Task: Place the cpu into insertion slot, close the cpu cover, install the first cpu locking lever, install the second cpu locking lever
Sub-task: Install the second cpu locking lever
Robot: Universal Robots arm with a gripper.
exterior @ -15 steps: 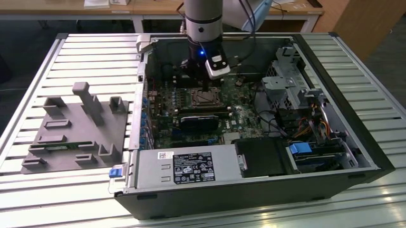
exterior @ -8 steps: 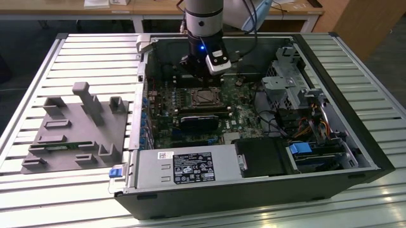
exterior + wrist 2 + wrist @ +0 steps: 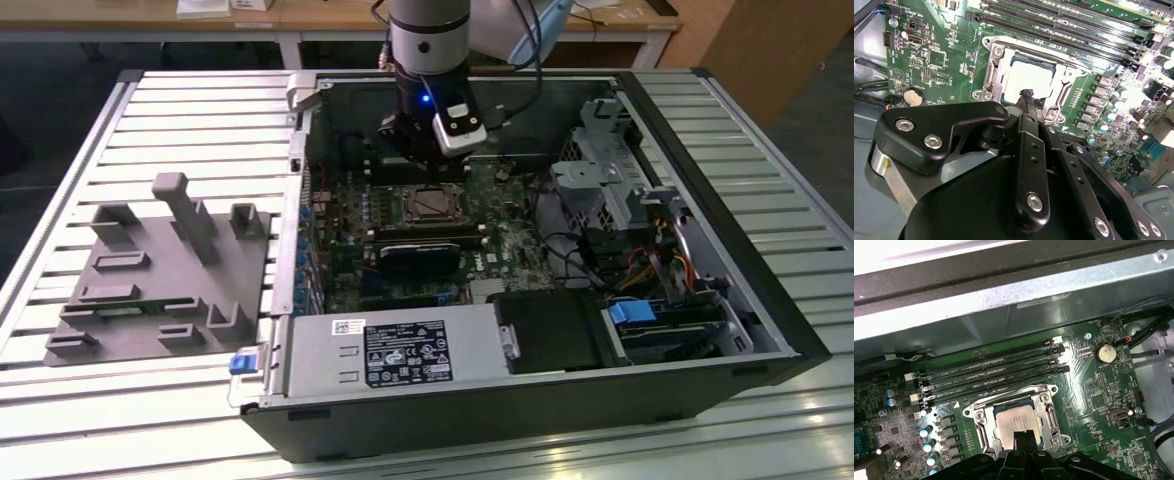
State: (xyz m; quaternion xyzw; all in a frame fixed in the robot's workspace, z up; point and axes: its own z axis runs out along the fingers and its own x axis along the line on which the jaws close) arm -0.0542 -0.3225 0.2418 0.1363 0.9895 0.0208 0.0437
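**Already seated — cpu in the socket, cover work in hand**

Already the small flat square cpu with its pale silver-grey metal face (image 3: 1015, 421) lies in the square, dark-framed insertion slot (image 3: 999, 65) on the green motherboard (image 3: 1094, 405), well inside the open black computer case (image 3: 767, 330) that rests on the slatted metal table (image 3: 187, 100). In both wrist views the thin silver-grey metal cpu cover (image 3: 1049, 410) frames the chip, its square window showing the chip's face; it looks to lie down flat around it, though I cannot tell whether it is fully home.

The black gripper (image 3: 1028, 94) hangs directly over the socket, toward the case's far edge in the exterior view. Its jaws appear drawn together to a narrow tip with nothing between them, and that tip sits at or just above the near edge of the chip — whether it touches the metal I cannot tell.

My judgement: placing the chip is done, and the work stands at the cover or the first locking lever. No lever can be made out clearly beside the socket. Whatever follows calls for a small, square contact on the thin frame or a slim lever, with no sideways load on the chip and care for the memory slots (image 3: 994, 372) just beside the socket.
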